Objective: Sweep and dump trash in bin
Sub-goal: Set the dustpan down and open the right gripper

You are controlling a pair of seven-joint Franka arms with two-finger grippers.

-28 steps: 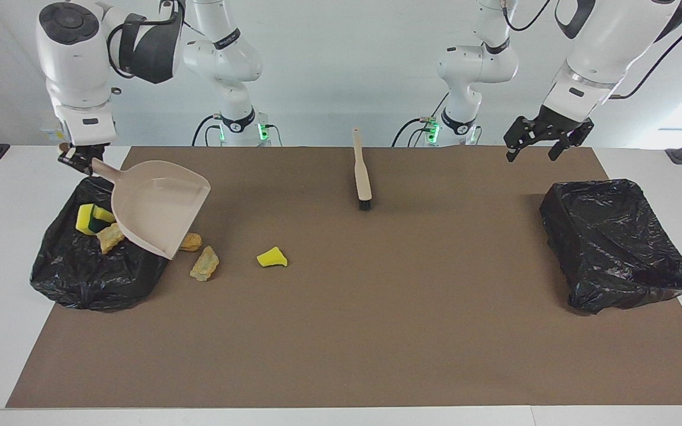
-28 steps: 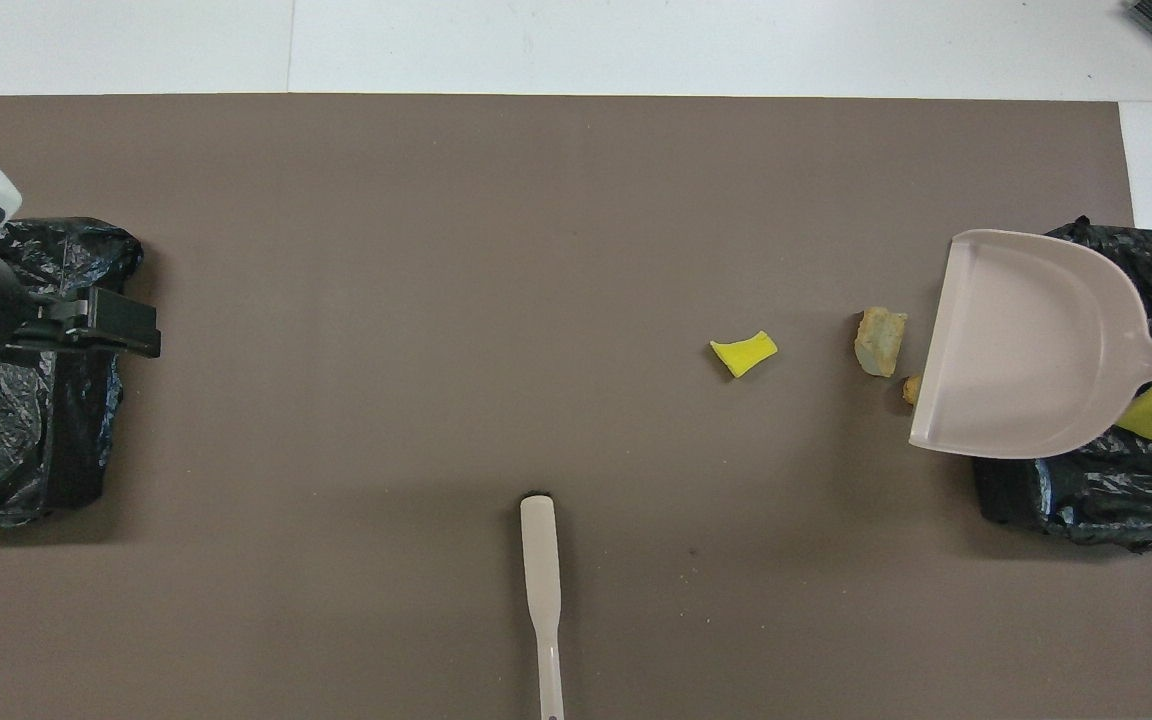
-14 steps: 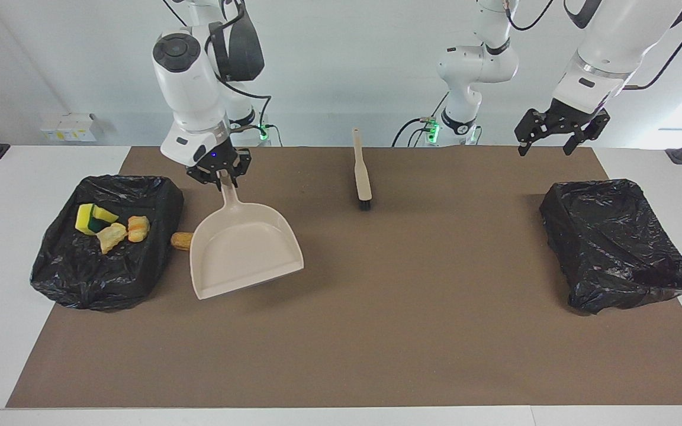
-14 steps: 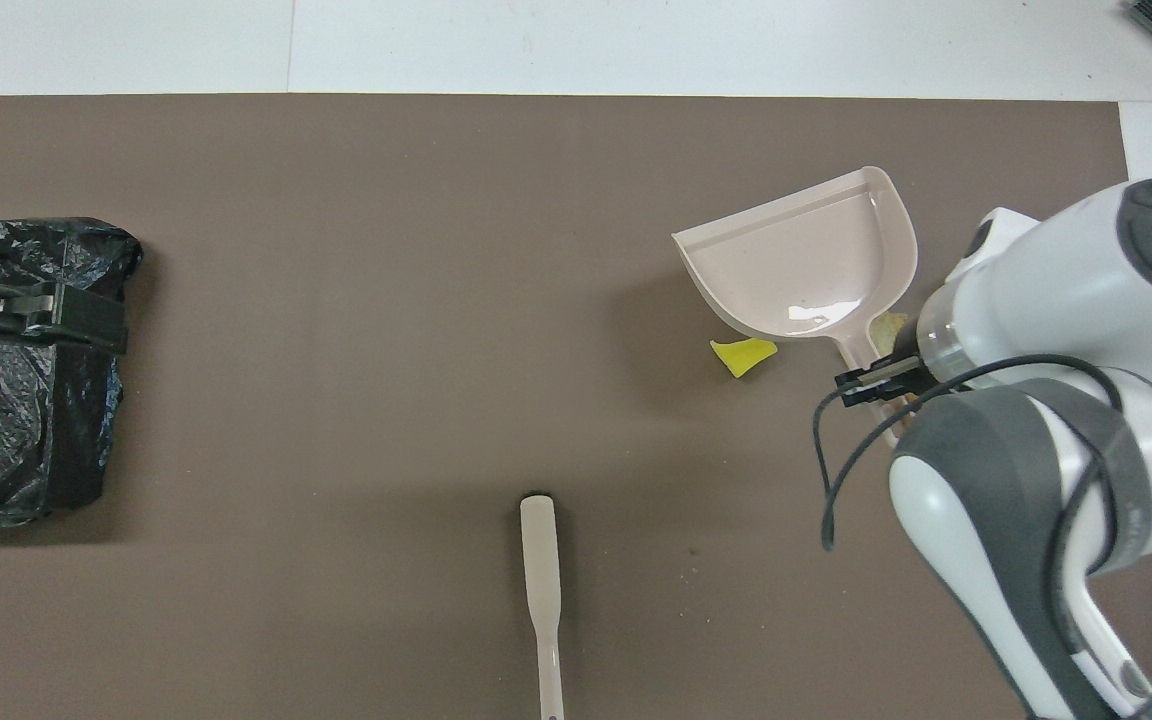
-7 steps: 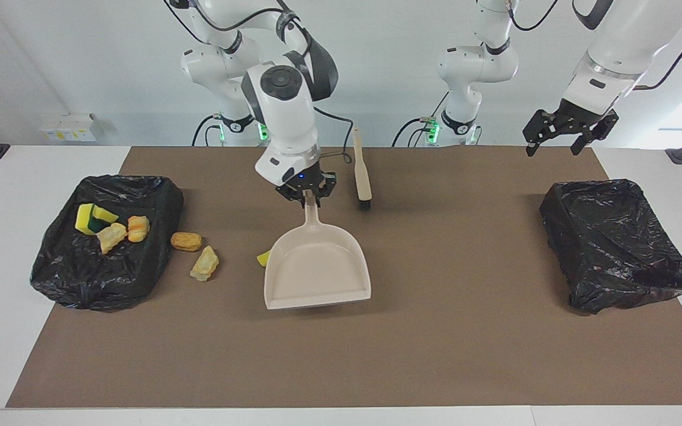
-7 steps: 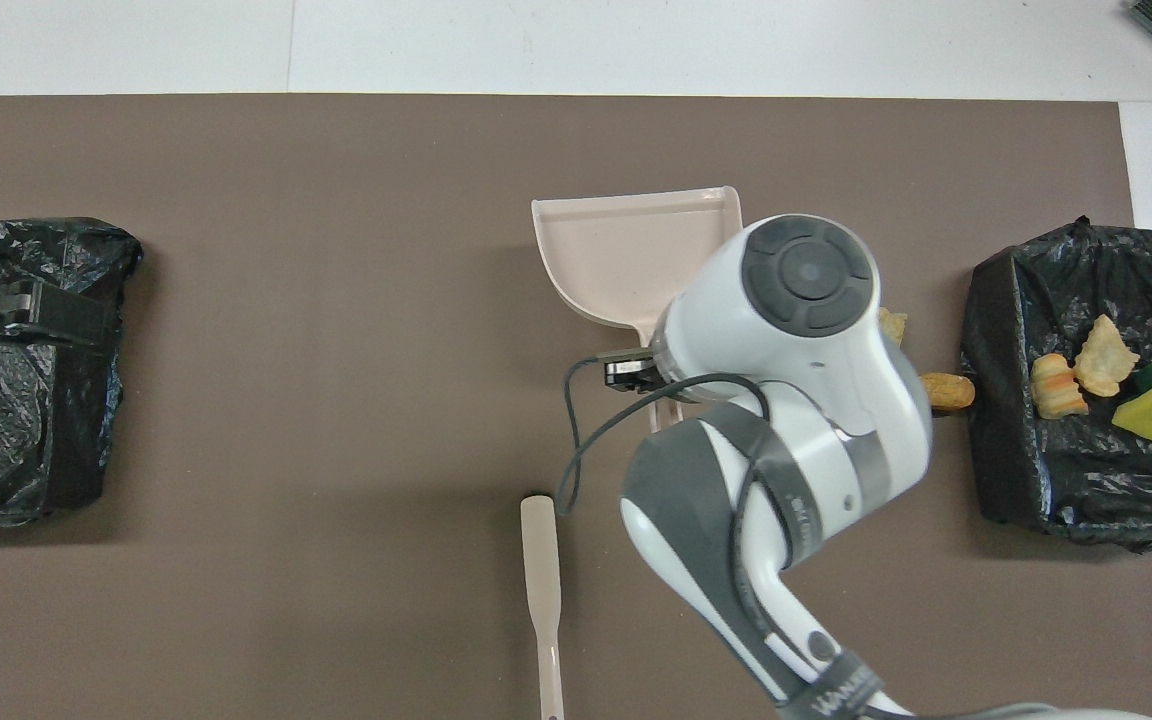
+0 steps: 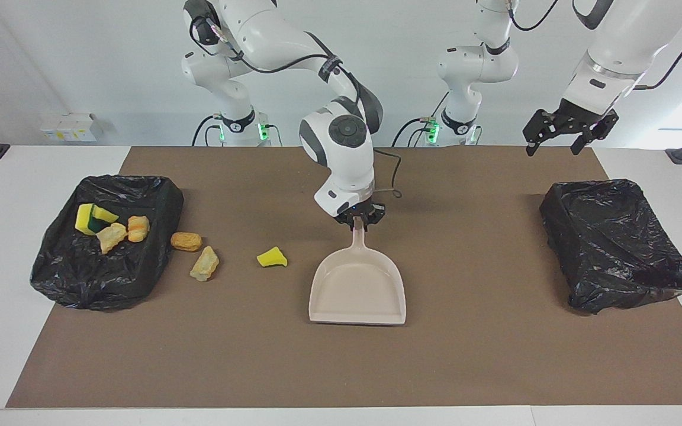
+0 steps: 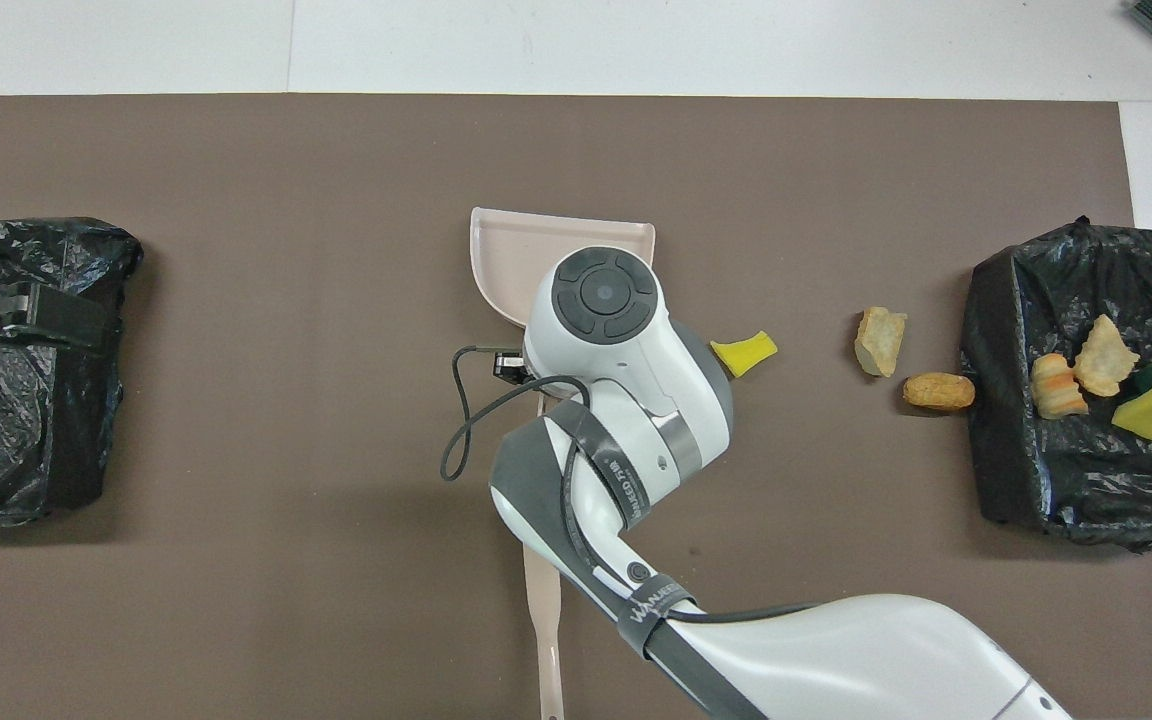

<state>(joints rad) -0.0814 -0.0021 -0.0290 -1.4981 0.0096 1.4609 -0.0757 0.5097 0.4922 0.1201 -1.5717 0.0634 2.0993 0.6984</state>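
Currently the dustpan (image 7: 357, 290) is pinched at its handle by the right hand (image 7: 359, 220), mouth pointing at 6 o'clock in the facing view, handle toward the robots. Three scraps lie on the bench at about 9 o'clock from the pan: a yellow wedge (image 7: 272, 257) nearest, then a tan chunk (image 7: 204, 264) and an orange lump (image 7: 186, 241) just beside the bin (image 7: 80, 278), where four scraps already lie. The left hand (image 7: 570, 133) is held spread over the bench near the other bin (image 7: 643, 278).
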